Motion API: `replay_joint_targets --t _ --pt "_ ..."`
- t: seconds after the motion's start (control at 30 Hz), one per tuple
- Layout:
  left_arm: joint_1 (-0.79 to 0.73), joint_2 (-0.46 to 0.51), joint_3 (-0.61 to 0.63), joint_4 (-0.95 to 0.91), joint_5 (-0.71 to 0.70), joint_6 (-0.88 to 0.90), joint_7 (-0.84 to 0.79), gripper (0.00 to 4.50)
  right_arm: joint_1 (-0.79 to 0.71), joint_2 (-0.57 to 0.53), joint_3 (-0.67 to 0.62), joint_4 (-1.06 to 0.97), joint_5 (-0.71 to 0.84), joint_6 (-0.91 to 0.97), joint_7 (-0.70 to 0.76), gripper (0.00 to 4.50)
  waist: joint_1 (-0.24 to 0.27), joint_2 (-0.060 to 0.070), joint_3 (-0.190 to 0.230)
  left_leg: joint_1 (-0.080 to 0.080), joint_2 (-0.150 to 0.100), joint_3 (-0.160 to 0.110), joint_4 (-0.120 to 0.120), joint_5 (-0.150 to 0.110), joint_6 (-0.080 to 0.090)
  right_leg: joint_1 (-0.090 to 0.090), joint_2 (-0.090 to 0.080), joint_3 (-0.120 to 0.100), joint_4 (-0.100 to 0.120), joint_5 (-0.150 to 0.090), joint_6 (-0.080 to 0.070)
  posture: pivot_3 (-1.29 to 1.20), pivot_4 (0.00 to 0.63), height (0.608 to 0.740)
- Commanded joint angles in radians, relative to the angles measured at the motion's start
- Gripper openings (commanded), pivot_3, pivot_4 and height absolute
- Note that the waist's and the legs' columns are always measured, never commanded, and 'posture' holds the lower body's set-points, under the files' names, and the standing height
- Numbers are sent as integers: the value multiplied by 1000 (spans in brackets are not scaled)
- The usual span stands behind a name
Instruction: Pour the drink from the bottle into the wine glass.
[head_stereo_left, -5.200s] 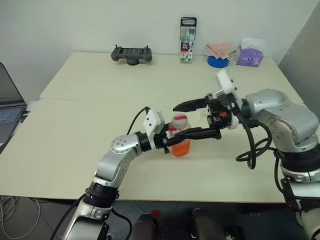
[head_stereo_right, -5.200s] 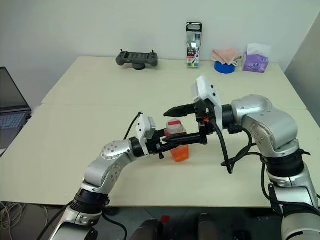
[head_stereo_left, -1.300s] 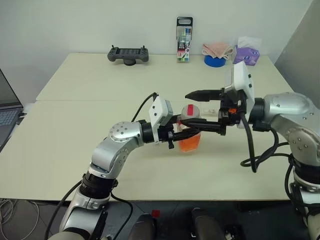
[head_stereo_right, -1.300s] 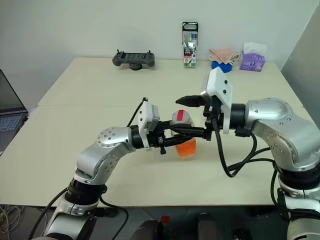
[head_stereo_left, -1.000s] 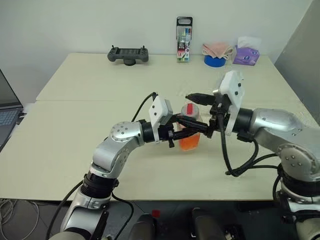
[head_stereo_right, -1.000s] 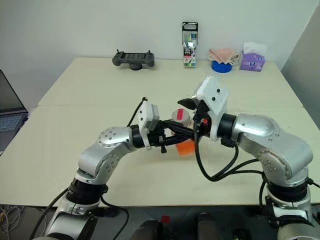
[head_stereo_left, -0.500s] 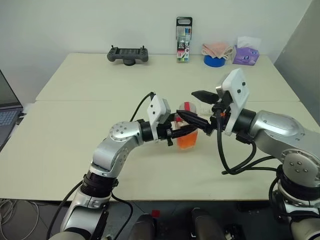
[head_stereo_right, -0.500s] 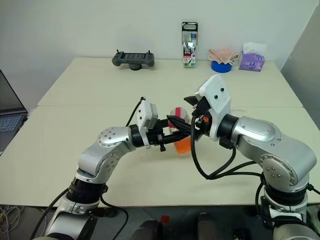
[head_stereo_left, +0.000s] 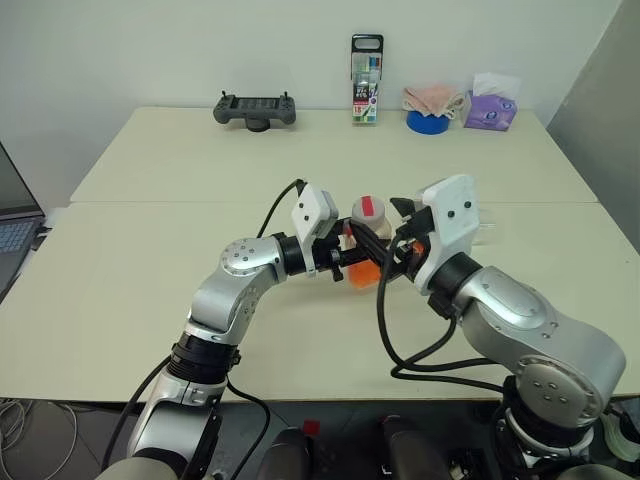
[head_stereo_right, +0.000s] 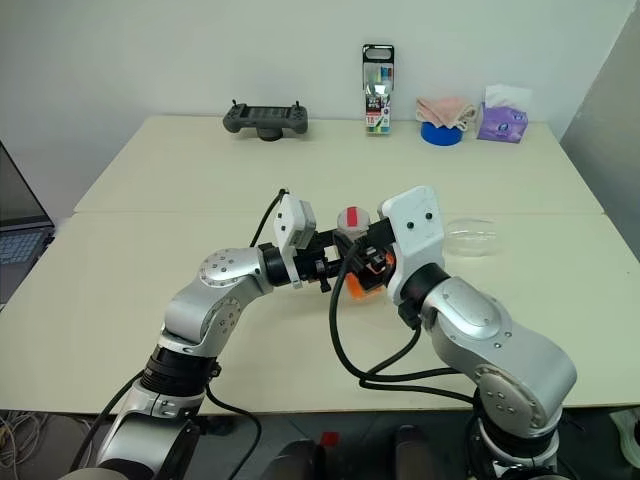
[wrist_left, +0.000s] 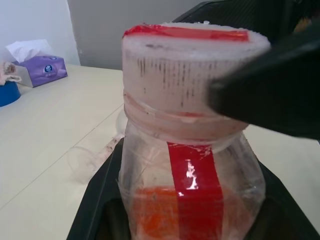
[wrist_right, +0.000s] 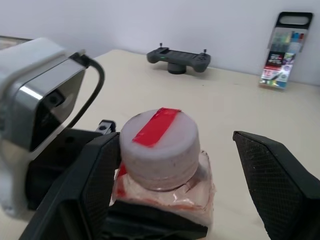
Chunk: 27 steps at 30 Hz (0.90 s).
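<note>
Pale beige table (head_stereo_left: 150, 250), black handheld game controller (head_stereo_left: 254, 107), upright marker pack (head_stereo_left: 367, 80), blue bowl (head_stereo_left: 431, 122) with pink cloth (head_stereo_left: 432, 99), purple tissue box (head_stereo_left: 495, 109), grey laptop (head_stereo_left: 14, 232) at the left edge.

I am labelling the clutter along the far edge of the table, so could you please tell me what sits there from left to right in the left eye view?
Black game controller → marker pack → pink cloth on a blue bowl → purple tissue pack.

Above the pale worktop (head_stereo_left: 150, 250), the left pincer (head_stereo_left: 352, 258) grips the bottle (head_stereo_left: 367, 243) upright around its body, orange-red drink (head_stereo_left: 362, 275) showing low inside. The right pincer (head_stereo_left: 400, 240) sits just beside the red-and-white cap (head_stereo_left: 368, 208), its fingers spread.
</note>
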Motion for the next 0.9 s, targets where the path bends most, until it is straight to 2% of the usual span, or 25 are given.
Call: replay_joint_targets --t 0.03,0.1,0.17,0.23,0.33,0.43,0.47,0.53,0.6,0.63,0.7,0.9 --pt "-14 -2 -2 -31 4 -34 -14 1814 -22 14 22 -17 -63 -28 -34 3821 -1 0 0 0 0 0 0 0 0 0 0 0 0 0 0 0 150 740" --pt "-12 -1 1 -30 6 -35 -13 1814 -24 17 36 -13 -77 -27 -29 3821 -1 0 0 0 0 0 0 0 0 0 0 0 0 0 0 0 150 740" --pt "-11 0 3 -27 8 -36 -13 1814 -22 28 38 -8 -87 -16 -27 3451 -1 0 0 0 0 0 0 0 0 0 0 0 0 0 0 0 150 740" --pt "-12 0 4 -26 9 -37 -13 1814 -21 35 36 -8 -98 -9 -30 2947 -2 0 0 0 0 0 0 0 0 0 0 0 0 0 0 0 150 740" --pt "-12 0 6 -27 9 -36 -11 1814 -20 35 34 -10 -113 -14 -29 1900 -2 0 0 0 0 0 0 0 0 0 0 0 0 0 0 0 150 740" --pt "-3 5 5 -36 4 -30 -18 1814 -28 7 20 -1 -85 -40 35 1878 -2 0 0 0 0 0 0 0 0 0 0 0 0 0 0 0 150 740" --pt "2 10 2 -43 -2 -23 -28 1814 -26 -14 8 12 -36 -65 112 1878 -2 0 0 0 0 0 0 0 0 0 0 0 0 0 0 0 150 740" --pt "5 20 -5 -50 -16 -13 -57 1814 -1 -90 -52 47 214 -79 419 1878 -2 0 0 0 0 0 0 0 0 0 0 0 -1 0 0 0 150 740" --pt "7 23 -5 -65 -33 9 -71 1809 -11 -231 -90 112 417 -57 733 1878 -2 0 0 0 0 0 0 0 1 1 0 0 -2 0 0 0 150 740" --pt "11 24 -8 -73 -35 14 -75 1807 -26 -298 -81 151 432 -73 847 1878 -1 0 0 0 -1 1 0 0 1 1 0 0 -2 0 0 0 150 740" --pt "22 30 -12 -98 -36 27 -76 1803 -94 -416 4 279 322 -197 1046 1878 -2 0 0 0 -1 1 0 -1 1 2 0 -1 -3 0 0 0 150 740" --pt "45 44 -12 -141 -27 38 -55 1799 -218 -504 130 546 137 -452 1357 1878 -11 0 0 3 3 0 -1 0 1 2 4 -1 0 -2 4 0 150 740"
